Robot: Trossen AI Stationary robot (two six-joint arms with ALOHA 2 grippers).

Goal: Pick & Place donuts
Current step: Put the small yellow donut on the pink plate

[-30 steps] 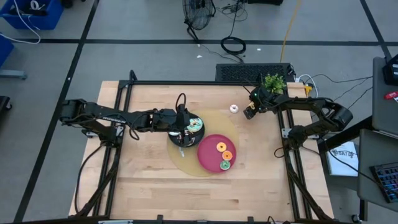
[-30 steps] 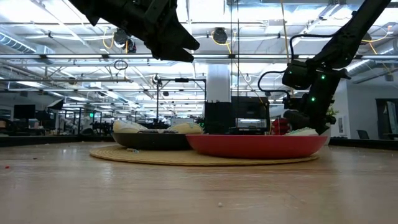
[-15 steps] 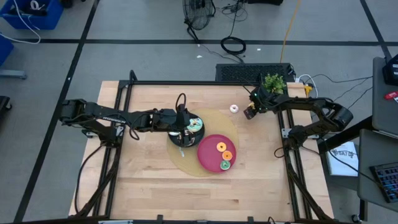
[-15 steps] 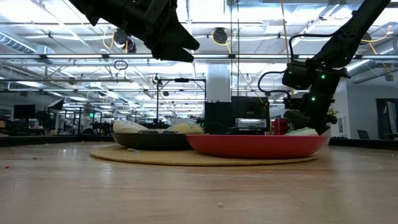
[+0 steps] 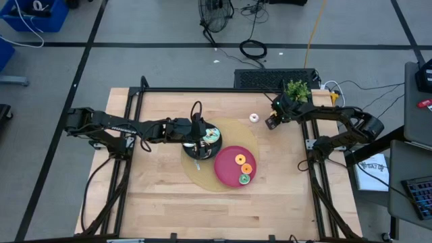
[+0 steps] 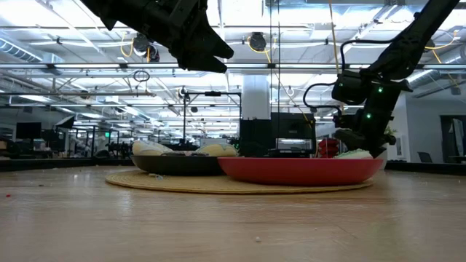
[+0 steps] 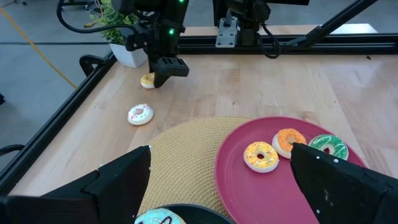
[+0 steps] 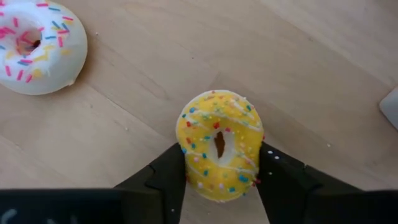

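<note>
Clamped across a yellow sprinkled donut (image 8: 219, 146), my right gripper (image 8: 221, 171) sits at two o'clock on the table (image 5: 162, 196); I should confirm a centred pinch before lifting. My left gripper (image 7: 217, 186) hangs with jaws apart over the black plate (image 5: 192, 152) at centre. Three donuts lie on the red plate (image 5: 226, 169); a white sprinkled donut (image 8: 34, 43) waits beside the yellow one.

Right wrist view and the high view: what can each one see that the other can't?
Only the right wrist view shows the sprinkles on the yellow donut standing between the right gripper fingers. Only the high view shows the red plate with three donuts, the black plate and the left gripper over it. Both show the white sprinkled donut on the table.
</note>
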